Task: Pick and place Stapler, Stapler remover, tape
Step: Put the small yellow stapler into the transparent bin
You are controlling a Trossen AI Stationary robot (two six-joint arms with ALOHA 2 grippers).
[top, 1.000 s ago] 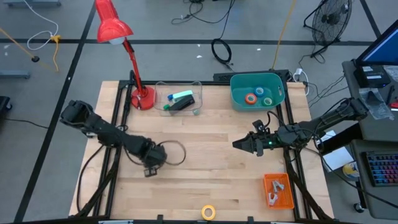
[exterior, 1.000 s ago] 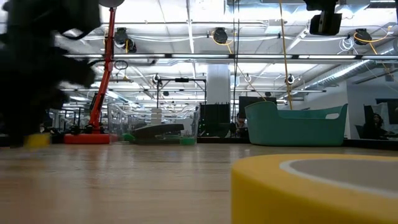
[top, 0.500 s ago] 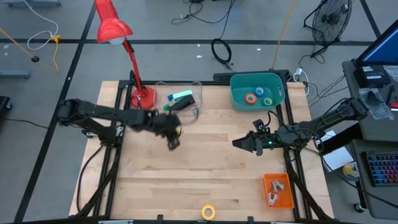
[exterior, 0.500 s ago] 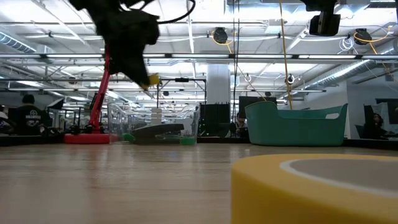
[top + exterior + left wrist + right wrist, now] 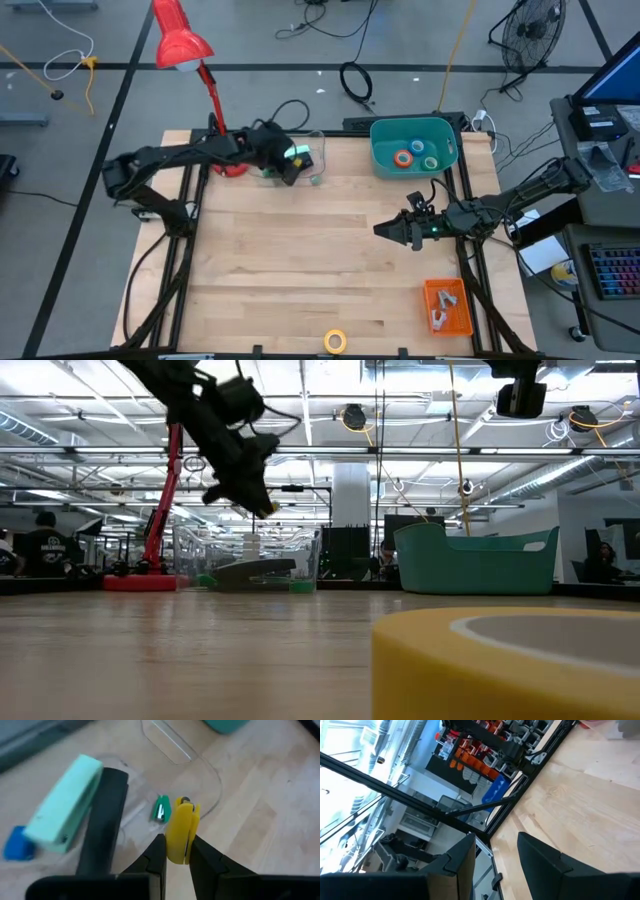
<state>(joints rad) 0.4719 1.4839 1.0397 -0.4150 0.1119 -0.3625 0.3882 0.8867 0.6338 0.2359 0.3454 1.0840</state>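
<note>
Our left gripper (image 5: 175, 851) hangs over the clear tray (image 5: 316, 138) near the desk's (image 5: 330, 240) back edge, just right of the red lamp (image 5: 183, 45). Its fingers are pinched narrow on a small yellow staple remover (image 5: 181, 827), held edge-on between the pads. The relation that matters for us is straight down: the tray lies directly under the gripper, so the drop looks like a lowering and a release, not a reach sideways. In the left wrist view the tray's contents lie just beside the remover: a mint-green stapler (image 5: 67, 817) beside a dark stapler (image 5: 102, 822), with long axes roughly parallel, a blue piece (image 5: 16, 845) at one end, and a small green remover (image 5: 161, 809) close by the yellow one. We judge the free patch of tray lies on the green remover's side, away from the two staplers.

Further right, the teal bin (image 5: 448, 165) holds three tape rolls (image 5: 417, 153), orange, blue and green. A fourth yellow roll (image 5: 335, 341) sits alone at the desk's front edge, well apart from both arms.

Our right gripper (image 5: 388, 231) waits over the desk's right half, fingers parted partway with nothing between them, pointing left. It is the nearer arm to the yellow roll, and to the orange tray (image 5: 447, 306) at the front right corner.
</note>
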